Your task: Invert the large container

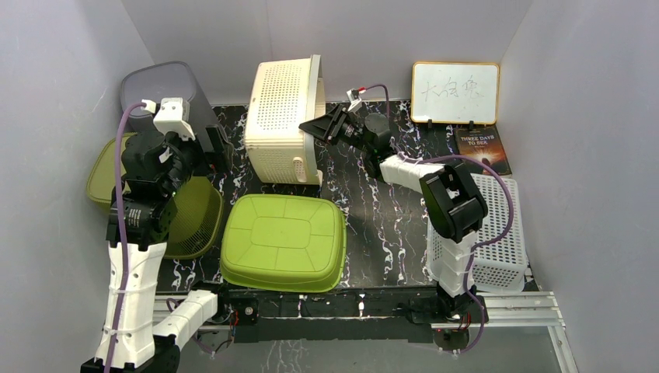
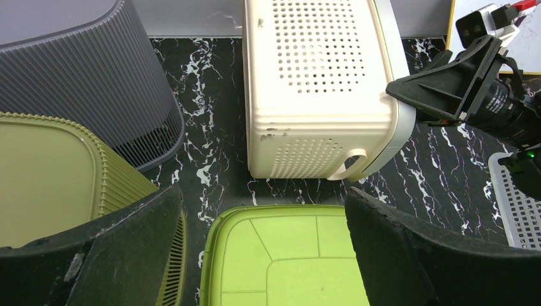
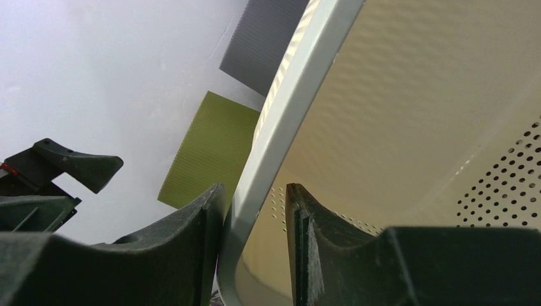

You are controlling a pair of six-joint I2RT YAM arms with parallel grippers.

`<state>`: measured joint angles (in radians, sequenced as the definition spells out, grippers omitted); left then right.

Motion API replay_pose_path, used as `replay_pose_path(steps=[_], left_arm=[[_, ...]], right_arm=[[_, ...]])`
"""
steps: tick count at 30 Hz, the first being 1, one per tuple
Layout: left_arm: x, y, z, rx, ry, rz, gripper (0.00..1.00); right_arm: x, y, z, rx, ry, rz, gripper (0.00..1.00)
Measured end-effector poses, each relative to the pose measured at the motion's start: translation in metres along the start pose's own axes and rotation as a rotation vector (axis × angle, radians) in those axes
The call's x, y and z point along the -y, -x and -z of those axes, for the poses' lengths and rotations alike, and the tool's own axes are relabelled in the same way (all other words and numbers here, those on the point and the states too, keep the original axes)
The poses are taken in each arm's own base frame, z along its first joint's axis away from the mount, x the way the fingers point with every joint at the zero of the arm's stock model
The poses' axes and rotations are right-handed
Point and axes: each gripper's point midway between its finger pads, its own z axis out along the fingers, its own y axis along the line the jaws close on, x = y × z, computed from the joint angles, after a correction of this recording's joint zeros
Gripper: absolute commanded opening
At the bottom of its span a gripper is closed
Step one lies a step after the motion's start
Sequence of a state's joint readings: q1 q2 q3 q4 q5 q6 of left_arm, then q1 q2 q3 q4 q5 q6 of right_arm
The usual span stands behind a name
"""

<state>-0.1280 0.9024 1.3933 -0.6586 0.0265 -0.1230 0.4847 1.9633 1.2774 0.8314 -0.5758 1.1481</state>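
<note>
The large cream perforated container [image 1: 284,116] lies on its side at the back middle of the table, with its opening to the right. It also shows in the left wrist view [image 2: 319,83]. My right gripper [image 1: 317,127] is at the opening and is closing on the container's pale rim [image 3: 281,108], one finger outside and one inside. In the right wrist view the rim passes between the jaws of the right gripper [image 3: 255,194]. My left gripper [image 1: 186,165] hangs open and empty at the left, above the table. In its own view the left gripper [image 2: 265,248] holds nothing.
A lime-green basin [image 1: 284,241] lies upside down at the front middle. A green slatted basket [image 1: 194,225] and another green tub [image 1: 99,175] sit at the left. A grey ribbed bin [image 1: 155,85] is at the back left. A white basket [image 1: 501,233], whiteboard [image 1: 455,92] and book [image 1: 482,148] are at the right.
</note>
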Motion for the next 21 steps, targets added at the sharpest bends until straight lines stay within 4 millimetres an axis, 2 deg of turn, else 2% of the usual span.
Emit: replay_pose_path(steps=[2,7,10,12,17,21], left_arm=[[0.0,0.0,-0.001,-0.002,0.0,0.0,0.98],[0.0,-0.001,-0.002,-0.004,0.001,0.0,0.98],[0.0,-0.003,-0.003,-0.006,0.001,0.001,0.98],[-0.001,-0.004,-0.004,-0.01,0.002,0.001,0.98],[-0.001,-0.005,-0.004,-0.013,0.002,0.0,0.98],[-0.001,-0.005,-0.004,-0.013,0.003,0.0,0.98]], right_arm=[[-0.001,0.002,-0.001,0.005,0.013,-0.006,0.32],[-0.007,0.003,-0.001,0.009,0.048,-0.028,0.0],[-0.003,-0.005,0.001,-0.006,0.051,-0.117,0.0],[0.001,-0.008,0.003,0.006,0.103,-0.113,0.0],[-0.001,-0.003,0.01,0.056,0.26,-0.208,0.0],[0.005,0.01,0.009,0.106,0.287,-0.313,0.0]])
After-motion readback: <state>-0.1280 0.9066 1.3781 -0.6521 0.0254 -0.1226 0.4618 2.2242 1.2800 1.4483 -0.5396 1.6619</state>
